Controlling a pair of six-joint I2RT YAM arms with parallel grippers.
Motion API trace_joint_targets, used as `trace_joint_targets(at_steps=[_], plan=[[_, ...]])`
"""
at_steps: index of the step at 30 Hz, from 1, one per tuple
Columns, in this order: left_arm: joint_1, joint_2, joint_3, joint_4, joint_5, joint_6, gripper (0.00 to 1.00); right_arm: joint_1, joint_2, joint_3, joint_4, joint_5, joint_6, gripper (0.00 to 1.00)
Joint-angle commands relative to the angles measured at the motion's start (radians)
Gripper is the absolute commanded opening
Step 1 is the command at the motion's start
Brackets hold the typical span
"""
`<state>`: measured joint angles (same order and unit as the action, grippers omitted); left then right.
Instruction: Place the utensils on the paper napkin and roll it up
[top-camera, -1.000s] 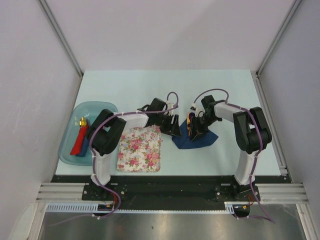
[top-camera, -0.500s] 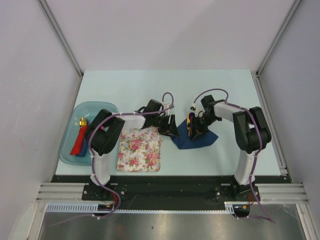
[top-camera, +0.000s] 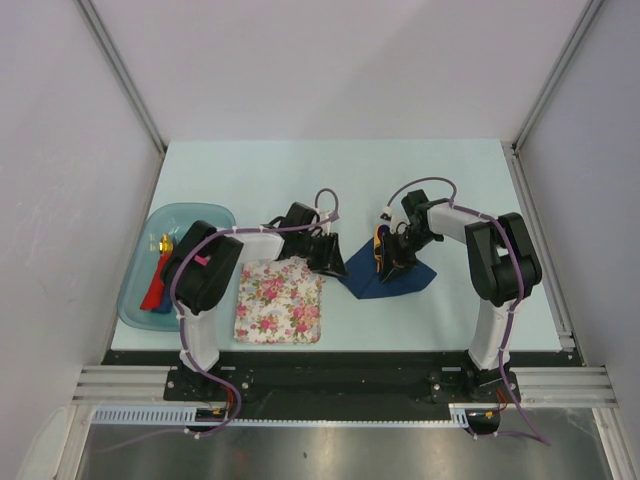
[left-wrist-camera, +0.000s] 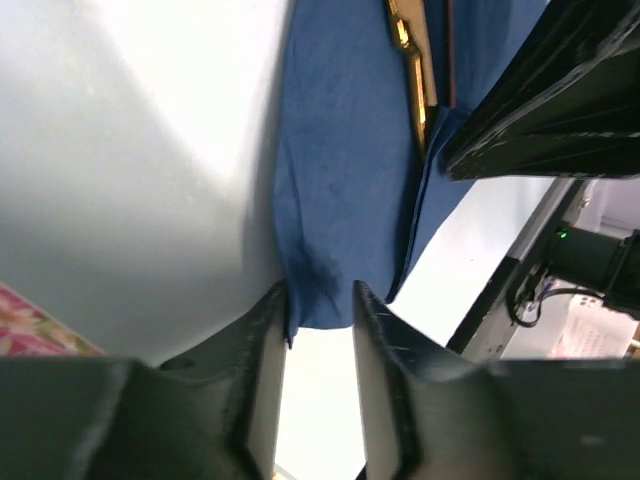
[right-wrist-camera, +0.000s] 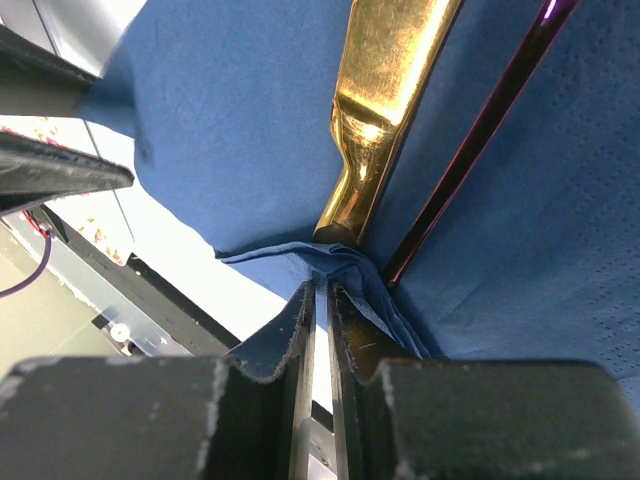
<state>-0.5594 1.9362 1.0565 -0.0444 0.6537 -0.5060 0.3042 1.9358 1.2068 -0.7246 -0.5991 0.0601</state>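
Left tool (left-wrist-camera: 318, 300): fingers apart, straddling the paper napkin (left-wrist-camera: 340, 180) corner. Right tool (right-wrist-camera: 322, 290): pinched shut on a bunched napkin fold. Gold utensil (right-wrist-camera: 385, 100) and purple spoon handle (right-wrist-camera: 480, 130) lie side by side on napkin, mid-worktop (top-camera: 300, 170).

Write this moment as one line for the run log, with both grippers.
right gripper: shut on paper napkin fold | left gripper: open, astride napkin corner | gold utensil, purple spoon: lying on napkin

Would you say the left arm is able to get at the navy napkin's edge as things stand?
Probably yes: the left end effector sits open at the edge of the paper napkin, straddling its corner, with nothing in the way.
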Motion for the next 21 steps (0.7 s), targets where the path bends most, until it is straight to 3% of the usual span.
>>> trace_joint_targets(at_steps=[1, 7, 11, 21], plan=[[0.004, -0.029, -0.013, 0.011, -0.006, -0.019, 0.33, 0.012, 0.026, 0.017, 0.039, 0.047, -0.003, 0.14], [-0.002, -0.037, 0.003, 0.090, 0.055, -0.058, 0.06, 0.012, 0.026, 0.017, 0.039, 0.050, -0.002, 0.14], [-0.017, -0.017, 0.013, 0.168, 0.110, -0.107, 0.02, 0.013, 0.028, 0.019, 0.040, 0.050, 0.000, 0.14], [-0.053, 0.017, 0.059, 0.305, 0.196, -0.190, 0.01, 0.015, 0.035, 0.023, 0.044, 0.058, 0.009, 0.14]])
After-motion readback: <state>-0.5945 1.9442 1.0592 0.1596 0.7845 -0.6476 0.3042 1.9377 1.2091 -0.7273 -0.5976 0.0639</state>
